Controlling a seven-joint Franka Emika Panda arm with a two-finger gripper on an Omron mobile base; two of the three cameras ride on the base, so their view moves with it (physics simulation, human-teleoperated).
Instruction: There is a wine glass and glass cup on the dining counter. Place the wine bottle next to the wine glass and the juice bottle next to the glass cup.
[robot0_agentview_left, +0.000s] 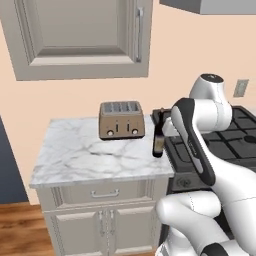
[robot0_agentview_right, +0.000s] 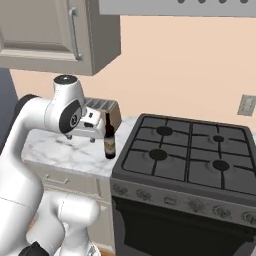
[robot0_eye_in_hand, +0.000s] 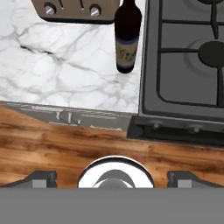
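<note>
Beside the stove, on a small marble table (robot0_agentview_left: 95, 160) set against a peach wall, a white robot arm prepares to collect the wine bottle (robot0_agentview_left: 158, 142) for a place-setting job elsewhere in the kitchen. Nearest the cameras, the arm's elbow bulks over the beige cabinet front; its gripper (robot0_eye_in_hand: 112, 178) looks down past wood flooring and the table's front lip, jaws spread wide and holding nothing, the two dark finger tips (robot0_eye_in_hand: 41, 178) standing well apart at the bottom of the hand view. Farther in, the dark bottle (robot0_eye_in_hand: 127, 37) stands upright on the table's right edge, just beside the black gas stove (robot0_agentview_right: 185, 155) and close to the toaster (robot0_agentview_left: 121, 120) behind it; the right base view shows the bottle (robot0_agentview_right: 109, 139) near the arm's wrist. Judging by these positions, the step in hand is the approach to the first pick. Done well, it would mean bringing the hand forward and level with the bottle's body, jaws straddling it below the shoulder and squarely on its middle, keeping clear of the toaster and the stove's raised edge, then closing firmly before lifting straight up so the tall bottle does not tip.
</note>
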